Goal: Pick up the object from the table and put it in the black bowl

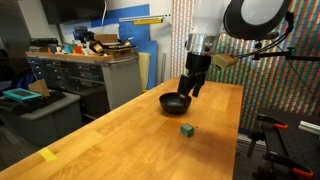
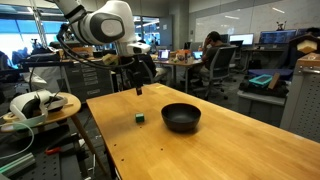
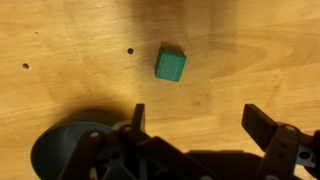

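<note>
You have bare table (image 1: 120,130) all round the green block (image 1: 187,129); only the black bowl (image 1: 175,102) stands near it.

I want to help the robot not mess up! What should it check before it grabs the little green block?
1. Gripper open and empty: ok.
2. Green block seen by the wrist camera: ok.
3. Block between the fingers: not ok, it lies outside the gap.
4. Gripper down at the table: not ok, it hangs above.
5. Black bowl upright, apart from the block: ok.
</note>
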Available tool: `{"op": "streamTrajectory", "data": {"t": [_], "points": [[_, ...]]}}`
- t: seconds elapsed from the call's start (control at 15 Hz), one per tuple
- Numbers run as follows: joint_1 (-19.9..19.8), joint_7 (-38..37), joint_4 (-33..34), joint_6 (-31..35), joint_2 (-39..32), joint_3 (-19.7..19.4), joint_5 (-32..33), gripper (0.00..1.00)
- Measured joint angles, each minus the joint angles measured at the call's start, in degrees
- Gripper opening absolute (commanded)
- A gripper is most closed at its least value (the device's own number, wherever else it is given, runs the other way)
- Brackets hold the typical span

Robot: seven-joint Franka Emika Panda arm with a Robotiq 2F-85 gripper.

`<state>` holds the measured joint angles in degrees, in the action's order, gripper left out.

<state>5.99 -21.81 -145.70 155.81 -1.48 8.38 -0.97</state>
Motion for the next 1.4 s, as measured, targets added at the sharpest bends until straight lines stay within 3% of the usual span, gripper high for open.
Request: {"op": "streamTrajectory", "data": {"t": [0.8,1.4], "points": [[1.7,-4.1,5.3,2.2,-12.4,-4.1,1.3,1.00],[3.2,-4.1,7.8,2.2,-18.2,-4.8,0.2,1.00]]}}
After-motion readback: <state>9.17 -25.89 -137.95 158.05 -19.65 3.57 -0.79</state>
